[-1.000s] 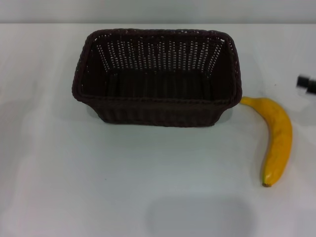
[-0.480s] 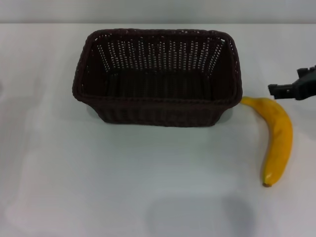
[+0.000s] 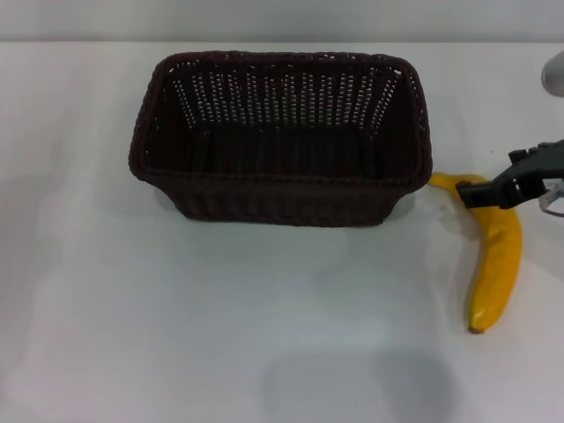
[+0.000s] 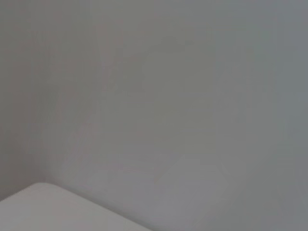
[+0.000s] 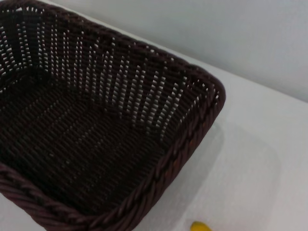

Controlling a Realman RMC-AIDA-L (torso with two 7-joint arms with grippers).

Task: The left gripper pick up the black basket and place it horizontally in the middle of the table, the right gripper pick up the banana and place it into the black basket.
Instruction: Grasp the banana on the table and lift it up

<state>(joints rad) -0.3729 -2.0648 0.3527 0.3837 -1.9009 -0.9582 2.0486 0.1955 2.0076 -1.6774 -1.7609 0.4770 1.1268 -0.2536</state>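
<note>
The black basket (image 3: 280, 137) stands lengthwise across the middle of the white table (image 3: 176, 317), empty; the right wrist view shows its braided rim (image 5: 183, 149) and its inside. The yellow banana (image 3: 495, 256) lies on the table just right of the basket, its upper end close to the basket's right corner. Only its tip shows in the right wrist view (image 5: 199, 226). My right gripper (image 3: 483, 193) reaches in from the right edge, its black tip over the banana's upper end. My left gripper is out of view; its wrist camera sees only a grey wall and a table corner (image 4: 38, 204).
My right gripper has come in from the right edge, moving left and down until its tip is over the banana's upper end. The basket and the banana have not moved.
</note>
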